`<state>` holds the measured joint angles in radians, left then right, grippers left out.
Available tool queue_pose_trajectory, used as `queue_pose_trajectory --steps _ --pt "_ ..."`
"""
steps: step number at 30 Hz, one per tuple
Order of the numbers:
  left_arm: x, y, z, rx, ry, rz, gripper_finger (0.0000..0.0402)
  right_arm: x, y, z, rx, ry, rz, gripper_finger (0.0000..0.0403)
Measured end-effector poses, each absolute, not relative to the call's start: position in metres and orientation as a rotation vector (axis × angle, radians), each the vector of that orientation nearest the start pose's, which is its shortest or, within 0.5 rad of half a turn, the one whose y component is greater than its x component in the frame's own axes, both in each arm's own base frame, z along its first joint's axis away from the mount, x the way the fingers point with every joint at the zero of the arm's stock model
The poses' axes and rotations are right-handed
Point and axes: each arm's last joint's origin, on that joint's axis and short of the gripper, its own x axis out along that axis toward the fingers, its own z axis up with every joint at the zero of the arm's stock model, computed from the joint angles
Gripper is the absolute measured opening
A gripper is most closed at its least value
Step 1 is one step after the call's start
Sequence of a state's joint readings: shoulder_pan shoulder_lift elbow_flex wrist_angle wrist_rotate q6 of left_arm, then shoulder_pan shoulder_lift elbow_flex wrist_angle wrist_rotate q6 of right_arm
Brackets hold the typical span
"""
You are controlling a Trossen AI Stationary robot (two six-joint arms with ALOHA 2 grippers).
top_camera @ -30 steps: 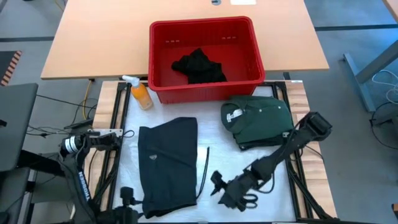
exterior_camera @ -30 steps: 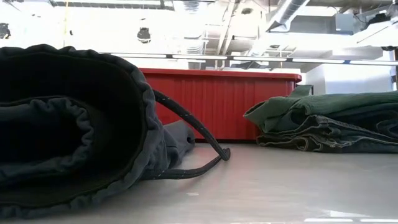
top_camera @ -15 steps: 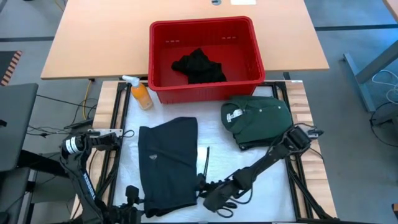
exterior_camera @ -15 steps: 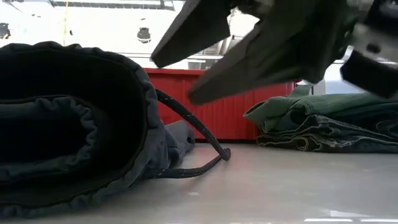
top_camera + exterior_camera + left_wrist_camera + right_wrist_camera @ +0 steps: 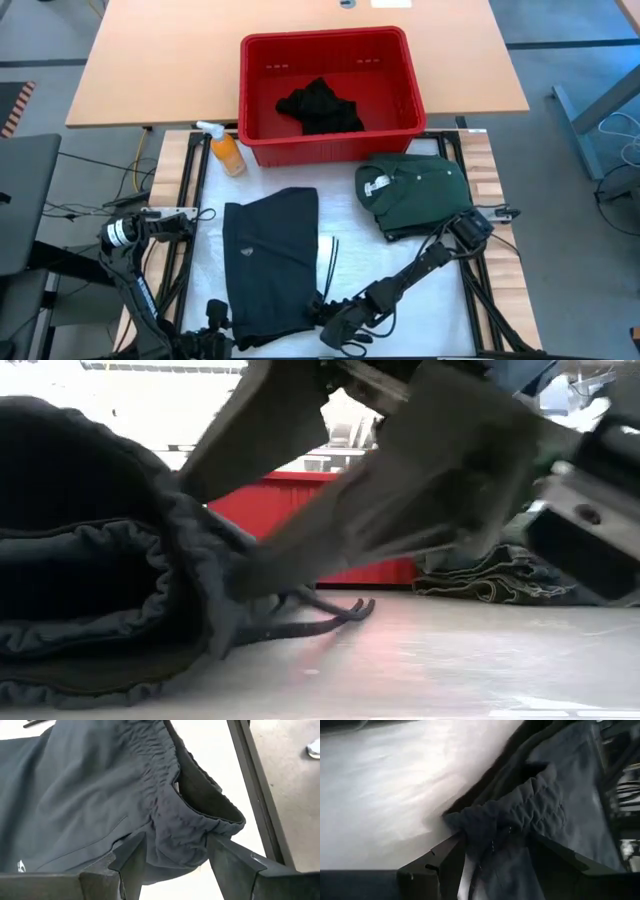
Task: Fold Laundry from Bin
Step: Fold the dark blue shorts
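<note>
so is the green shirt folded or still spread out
Folded. The green shirt lies as a compact bundle with its pale label on top, on the table in front of the red bin.

Matt charcoal cloth garment (image 5: pixel 270 265) with gathered waistband; ribbed glossy red plastic bin (image 5: pixel 330 140); smooth pale table (image 5: pixel 400 265).

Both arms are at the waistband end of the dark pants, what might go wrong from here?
1. The drawstring lies loose beside the dark pants; the right gripper might catch it and drag the fold askew.
2. The left gripper straddles only the waistband corner with open jaws, so it may pinch one layer.
3. Uneven pulling could slide the pants toward the folded green shirt.
</note>
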<state>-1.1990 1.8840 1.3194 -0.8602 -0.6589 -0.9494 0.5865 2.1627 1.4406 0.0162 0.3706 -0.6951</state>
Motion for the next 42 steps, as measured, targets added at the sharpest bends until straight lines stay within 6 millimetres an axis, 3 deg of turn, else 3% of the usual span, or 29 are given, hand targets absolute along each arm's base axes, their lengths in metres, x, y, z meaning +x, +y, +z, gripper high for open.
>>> queue_pose_trajectory --steps 6,10,13,19,26,35,38,42 --pt "0.146 -0.323 0.184 0.266 0.936 -0.013 0.0194 0.397 0.247 0.129 -0.934 0.529 0.463 0.0233" --pt "0.146 -0.324 0.184 0.251 0.937 -0.010 0.0194 0.402 0.252 0.118 -0.896 0.480 0.469 0.0205" --pt "0.146 -0.324 0.184 0.235 0.946 -0.016 0.0194 0.405 0.253 0.116 -0.879 0.447 0.458 0.0162" --pt "0.146 -0.324 0.184 0.208 0.962 -0.004 0.0194 0.405 0.244 0.114 -0.692 0.551 0.487 0.0025" --pt "0.143 -0.314 0.200 0.170 0.948 0.127 0.0194 0.394 0.233 0.142 -0.505 0.686 0.522 0.0025" --pt "0.138 -0.304 0.225 0.268 0.913 0.105 0.0194 0.373 0.227 0.195 -0.265 0.749 0.603 0.0025" --pt "0.137 -0.300 0.228 0.297 0.877 0.127 0.0194 0.368 0.225 0.202 -0.125 0.795 0.586 0.0025" --pt "0.138 -0.298 0.229 0.314 0.830 0.158 0.0194 0.357 0.215 0.192 0.081 0.839 0.539 0.0025"
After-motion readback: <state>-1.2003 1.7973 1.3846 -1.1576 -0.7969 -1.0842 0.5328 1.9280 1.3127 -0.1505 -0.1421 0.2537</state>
